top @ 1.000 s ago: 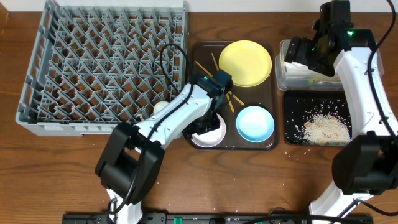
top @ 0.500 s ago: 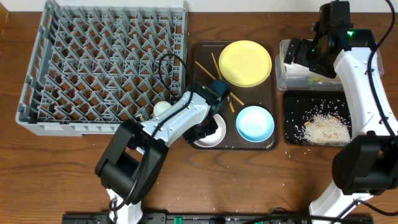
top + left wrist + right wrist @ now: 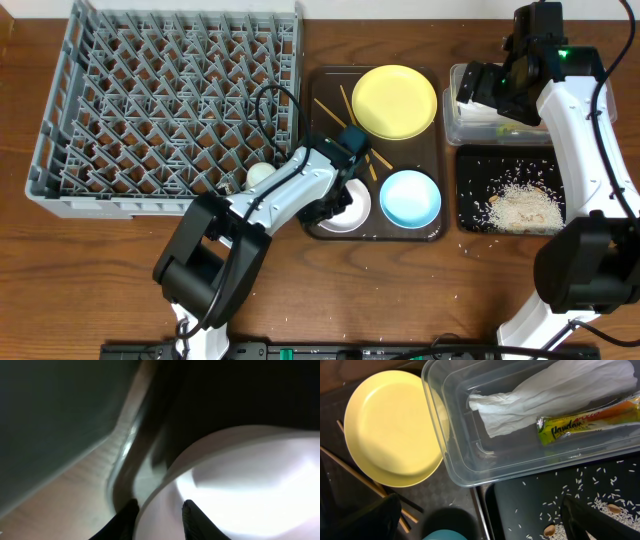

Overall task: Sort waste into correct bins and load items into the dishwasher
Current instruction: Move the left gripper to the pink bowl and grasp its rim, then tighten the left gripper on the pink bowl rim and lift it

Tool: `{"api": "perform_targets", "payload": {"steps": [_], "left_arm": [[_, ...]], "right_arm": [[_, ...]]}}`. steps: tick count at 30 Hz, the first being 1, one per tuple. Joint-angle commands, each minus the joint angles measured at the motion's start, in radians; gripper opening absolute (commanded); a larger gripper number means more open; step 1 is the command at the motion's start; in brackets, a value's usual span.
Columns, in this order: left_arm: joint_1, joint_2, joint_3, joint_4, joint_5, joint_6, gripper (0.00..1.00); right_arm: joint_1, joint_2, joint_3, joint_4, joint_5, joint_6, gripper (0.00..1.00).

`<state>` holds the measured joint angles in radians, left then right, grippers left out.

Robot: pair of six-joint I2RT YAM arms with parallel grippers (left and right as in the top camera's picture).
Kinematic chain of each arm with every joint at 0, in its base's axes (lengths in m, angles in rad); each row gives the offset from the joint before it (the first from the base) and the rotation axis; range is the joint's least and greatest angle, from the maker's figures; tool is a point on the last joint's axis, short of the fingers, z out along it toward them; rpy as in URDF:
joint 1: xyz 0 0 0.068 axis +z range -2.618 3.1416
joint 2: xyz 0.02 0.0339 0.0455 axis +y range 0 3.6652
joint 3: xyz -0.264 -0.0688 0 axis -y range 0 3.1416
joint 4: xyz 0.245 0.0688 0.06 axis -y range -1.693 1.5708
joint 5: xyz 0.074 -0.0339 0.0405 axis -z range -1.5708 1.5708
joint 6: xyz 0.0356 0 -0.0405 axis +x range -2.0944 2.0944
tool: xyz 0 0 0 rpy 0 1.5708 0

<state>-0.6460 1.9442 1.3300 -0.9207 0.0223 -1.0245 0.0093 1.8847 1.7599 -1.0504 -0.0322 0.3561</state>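
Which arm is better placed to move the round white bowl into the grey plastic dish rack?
Left. The left tool straddles the rim of the round white bowl, beside the grey plastic dish rack; the right tool hangs open by the clear plastic tub.

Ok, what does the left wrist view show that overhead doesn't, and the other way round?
Left wrist only: the left gripper has a fingertip on each side of the white bowl's rim; whether they pinch it is unclear. Overhead only: most of the dish rack, yellow plate, light-blue bowl, chopsticks, the right arm above the clear tub, and rice on the black tray; there the left arm hides its own fingers. Both: the dish rack's side, the white bowl and a bit of the brown tray beside it.
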Motion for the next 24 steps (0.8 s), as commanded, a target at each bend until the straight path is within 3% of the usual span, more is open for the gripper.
{"api": "perform_targets", "payload": {"steps": [1,9,14,24], "left_arm": [[-0.002,0.010,-0.037,0.047,-0.020,-0.006,0.31],[-0.002,0.010,-0.068,0.096,-0.019,-0.006,0.30],[0.000,0.008,-0.068,0.091,-0.015,-0.005,0.08],[0.000,-0.086,-0.067,0.093,-0.019,0.094,0.08]], "right_arm": [[-0.002,-0.019,0.004,0.000,0.009,0.003,0.99],[-0.002,-0.019,0.004,0.000,0.009,0.002,0.99],[-0.003,-0.019,0.004,0.000,0.009,0.002,0.99],[-0.002,-0.019,0.004,0.000,0.009,0.003,0.99]]}}
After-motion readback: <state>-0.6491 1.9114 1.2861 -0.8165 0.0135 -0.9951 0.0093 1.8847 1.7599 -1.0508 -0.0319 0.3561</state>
